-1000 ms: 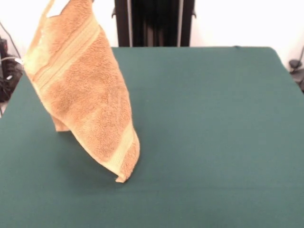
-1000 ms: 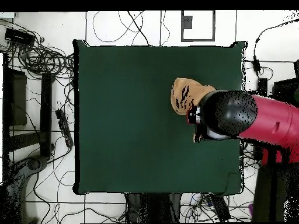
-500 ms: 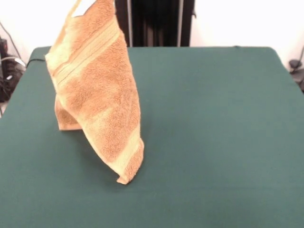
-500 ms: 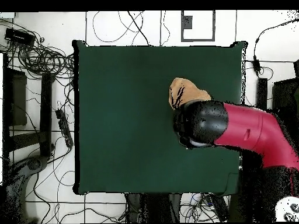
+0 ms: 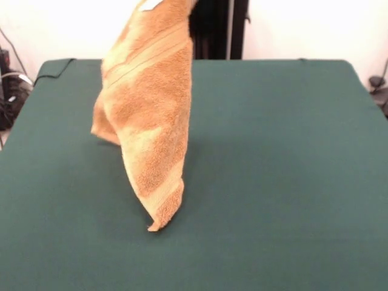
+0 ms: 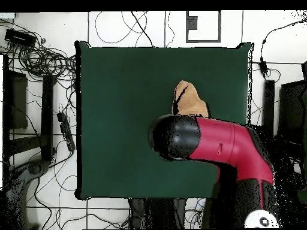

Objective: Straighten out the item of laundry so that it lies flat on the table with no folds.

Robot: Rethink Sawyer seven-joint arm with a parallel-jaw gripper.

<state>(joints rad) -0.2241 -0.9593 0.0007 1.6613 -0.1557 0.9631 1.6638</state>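
Observation:
The orange-tan towel (image 5: 151, 121) hangs upright from above the front view's top edge, lifted by its top corner, where the white label (image 5: 150, 5) shows. Its lowest corner (image 5: 155, 225) touches the dark green table (image 5: 279, 151), left of centre. It hangs folded and draped, with pale woven bands near the top and bottom. My gripper is out of frame in the front view. In the overhead view the red arm's black end (image 6: 174, 138) covers it. Part of the towel (image 6: 189, 100) shows beyond the arm on the table (image 6: 120, 108).
The black pedestal (image 5: 212, 30) stands behind the table's far edge. In the overhead view, cables (image 6: 42, 60) and dark gear lie on the floor left of the table. The red arm (image 6: 234, 150) crosses the table's lower right part.
The towel's held top has moved to the right in the front view while its lowest corner stayed put. In the overhead view the arm's end swung left over the table.

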